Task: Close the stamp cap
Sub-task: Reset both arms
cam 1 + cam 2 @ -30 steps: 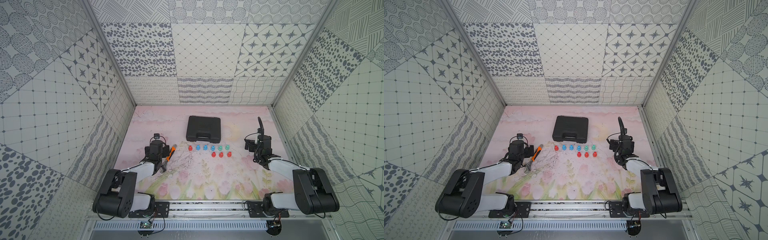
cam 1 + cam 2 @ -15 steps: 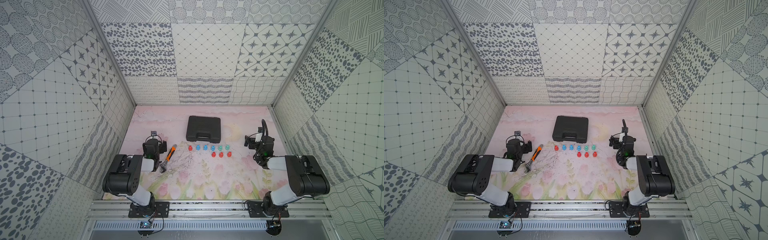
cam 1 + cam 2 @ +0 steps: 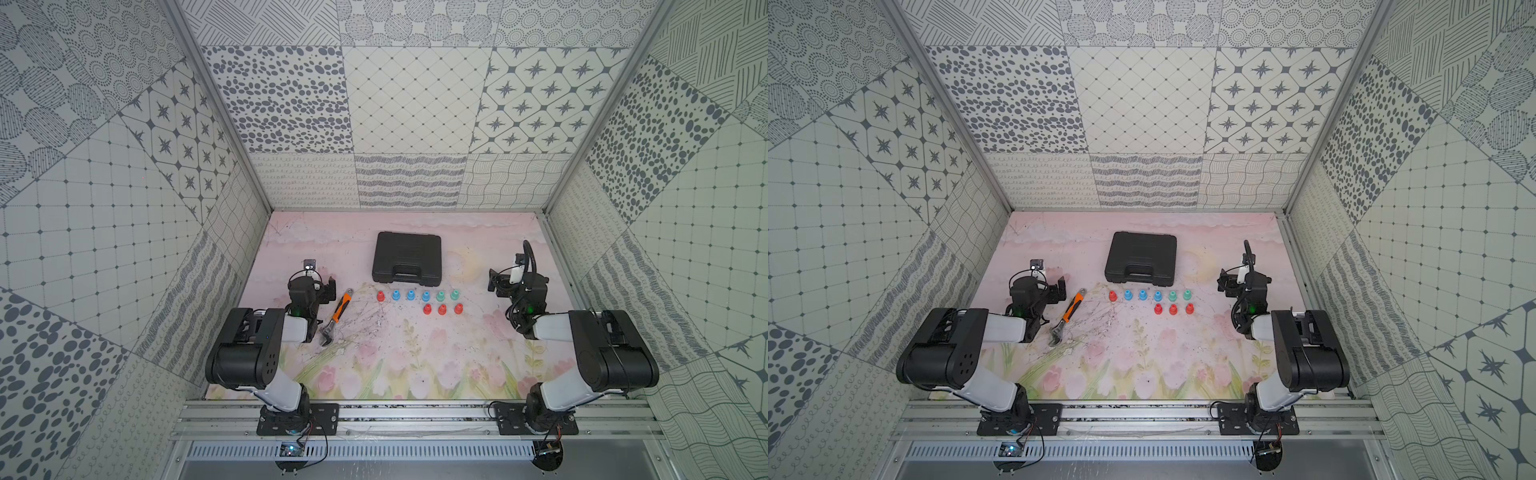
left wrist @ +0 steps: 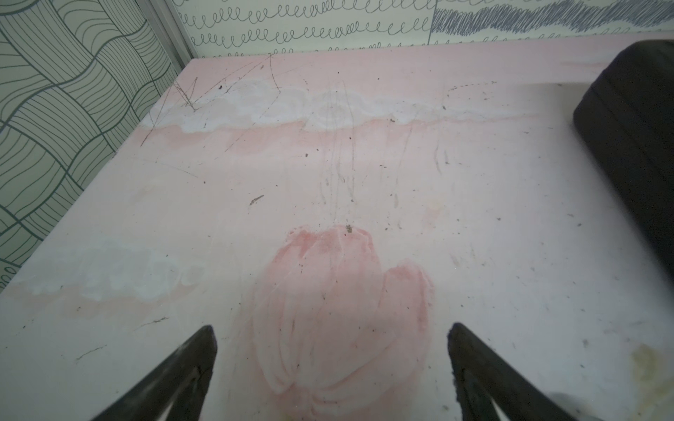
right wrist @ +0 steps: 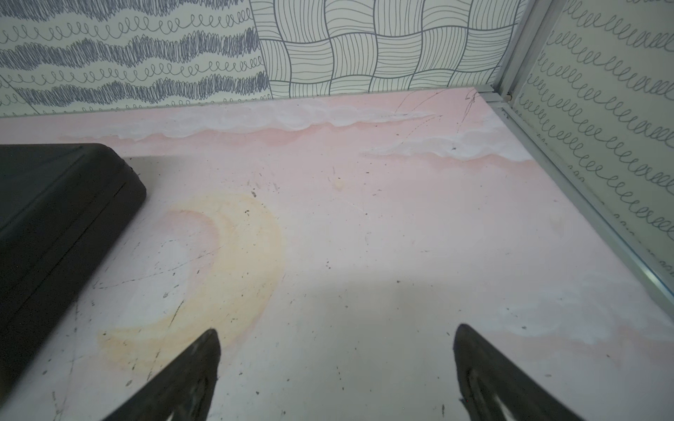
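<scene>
Stamps [image 3: 425, 296]: nine small coloured pieces at the centre of both top views. They stand on the worktop [image 3: 395, 365], just below the black case [image 3: 406, 259].
- Upper row of six, left to right in the frame: one red, three blue, two green.
- Lower row of three red pieces [image 3: 442, 309], under the right half of the upper row.
- At this size, body cannot be told from cap, nor whether any cap is seated.
- Neither wrist view takes them in.

Case: cut off at the right edge of the left wrist view [image 4: 627, 145] and at the left edge of the right wrist view [image 5: 54, 218]. Each shows only a corner.

Left arm [image 3: 257, 345]: folded low at the lower left of the frame, wrist reaching up-frame, level with the stamp rows and well apart from them.

Left fingers [image 4: 178, 375]: spread wide with only bare worktop between them, gripping nothing. Only the tips show.

Right arm [image 3: 602, 353]: folded the same way at the lower right, wrist near the right wall, also level with the rows.

Right fingers [image 5: 186, 379]: spread wide, holding nothing.

On both arms the tips seem to hover just above the surface, though the angle does not confirm it. In the top views the wrist housings hide most of the fingers.

Wrench [image 3: 338, 311]: orange-handled, lying diagonally between the left wrist and the stamps. It is just beside the wrist and apart from the end red stamp.
</scene>
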`<state>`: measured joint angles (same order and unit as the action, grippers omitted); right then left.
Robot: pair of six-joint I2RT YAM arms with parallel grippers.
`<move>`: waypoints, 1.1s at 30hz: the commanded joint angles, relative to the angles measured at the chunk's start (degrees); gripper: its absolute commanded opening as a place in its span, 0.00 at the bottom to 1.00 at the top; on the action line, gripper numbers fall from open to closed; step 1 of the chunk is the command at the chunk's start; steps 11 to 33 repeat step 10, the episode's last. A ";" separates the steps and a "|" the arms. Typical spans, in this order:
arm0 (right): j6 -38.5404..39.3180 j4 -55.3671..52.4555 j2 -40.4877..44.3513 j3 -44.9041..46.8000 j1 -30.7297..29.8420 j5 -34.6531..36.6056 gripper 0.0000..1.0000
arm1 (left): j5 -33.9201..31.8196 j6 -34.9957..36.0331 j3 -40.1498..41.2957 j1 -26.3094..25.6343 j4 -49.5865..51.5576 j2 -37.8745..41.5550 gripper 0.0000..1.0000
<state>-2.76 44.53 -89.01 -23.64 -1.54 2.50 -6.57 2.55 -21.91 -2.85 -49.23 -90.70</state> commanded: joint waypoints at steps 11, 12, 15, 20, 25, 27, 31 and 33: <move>0.26 3.92 0.00 0.49 -0.25 0.67 1.00 | 2.28 1.23 -0.10 0.34 -3.36 -0.08 0.99; 0.26 3.92 0.00 0.49 -0.25 0.67 1.00 | 2.28 1.23 -0.10 0.34 -3.36 -0.08 0.99; 0.26 3.92 0.00 0.49 -0.25 0.67 1.00 | 2.28 1.23 -0.10 0.34 -3.36 -0.08 0.99; 0.26 3.92 0.00 0.49 -0.25 0.67 1.00 | 2.28 1.23 -0.10 0.34 -3.36 -0.08 0.99; 0.26 3.92 0.00 0.49 -0.25 0.67 1.00 | 2.28 1.23 -0.10 0.34 -3.36 -0.08 0.99; 0.26 3.92 0.00 0.49 -0.25 0.67 1.00 | 2.28 1.23 -0.10 0.34 -3.36 -0.08 0.99; 0.26 3.92 0.00 0.49 -0.25 0.67 1.00 | 2.28 1.23 -0.10 0.34 -3.36 -0.08 0.99; 0.26 3.92 0.00 0.49 -0.25 0.67 1.00 | 2.28 1.23 -0.10 0.34 -3.36 -0.08 0.99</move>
